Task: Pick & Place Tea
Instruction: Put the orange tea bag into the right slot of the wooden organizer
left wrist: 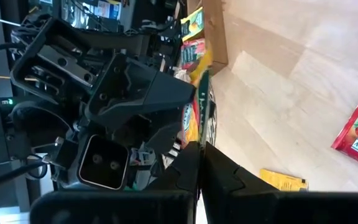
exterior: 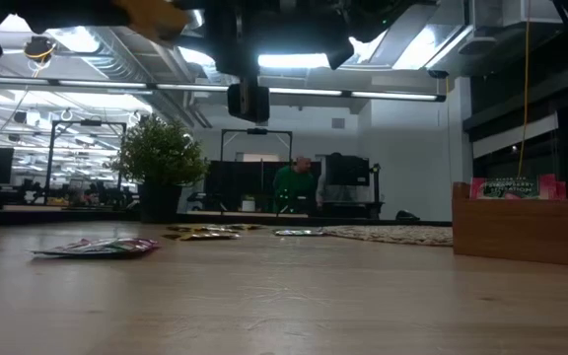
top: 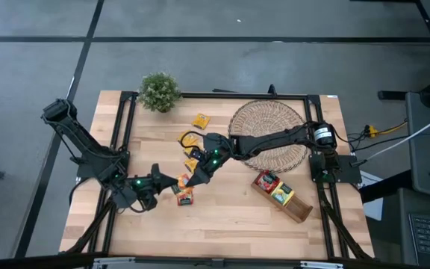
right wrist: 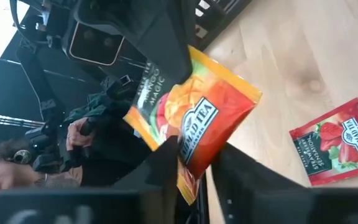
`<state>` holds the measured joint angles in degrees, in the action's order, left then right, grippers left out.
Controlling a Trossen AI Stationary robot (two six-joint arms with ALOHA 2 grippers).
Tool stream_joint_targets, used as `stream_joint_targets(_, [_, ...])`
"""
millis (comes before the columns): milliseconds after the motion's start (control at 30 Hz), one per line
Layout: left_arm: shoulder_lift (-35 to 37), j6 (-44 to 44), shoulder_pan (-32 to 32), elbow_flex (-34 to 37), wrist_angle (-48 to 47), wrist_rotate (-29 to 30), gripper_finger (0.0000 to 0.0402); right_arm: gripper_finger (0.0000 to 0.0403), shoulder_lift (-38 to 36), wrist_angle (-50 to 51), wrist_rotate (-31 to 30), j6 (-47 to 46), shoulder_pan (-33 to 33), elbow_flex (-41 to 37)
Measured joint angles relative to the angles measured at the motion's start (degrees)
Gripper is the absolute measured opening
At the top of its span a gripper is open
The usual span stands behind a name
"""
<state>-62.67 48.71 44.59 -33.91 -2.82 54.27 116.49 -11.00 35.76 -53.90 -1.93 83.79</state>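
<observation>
Right gripper (top: 186, 183) above bench centre, fingers closing on orange sachet (right wrist: 194, 127). Left gripper (top: 172, 183) meets it, fingers closed on same sachet's edge. Red sachet (right wrist: 337, 149) flat on bench below.

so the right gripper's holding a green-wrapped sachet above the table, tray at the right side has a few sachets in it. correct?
Not quite. The sachet in the right gripper has an orange and yellow wrapper, not green; the right wrist view shows it between the closing fingers. The rest stands: it is held above the table, and the tray holds a few sachets.
</observation>
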Motion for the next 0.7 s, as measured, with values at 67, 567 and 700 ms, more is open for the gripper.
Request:
stream_joint_targets(67, [0.00, -0.04, -0.14, 0.00, -0.21, -0.26, 0.0004, 0.0062, 0.00, -0.02, 0.57, 0.13, 0.06, 0.00])
stream_joint_targets(567, [0.00, -17.38, -0.12, 0.00, -0.56, 2.52, 0.0086, 0.0018, 0.00, 3.25, 1.40, 4.88, -0.16, 0.00])
stream_joint_targets(700, [0.01, -32.60, -1.00, 0.00, -1.66, 2.60, 0.0118, 0.0018, 0.00, 7.15, 0.16, 8.18, -0.50, 0.00])
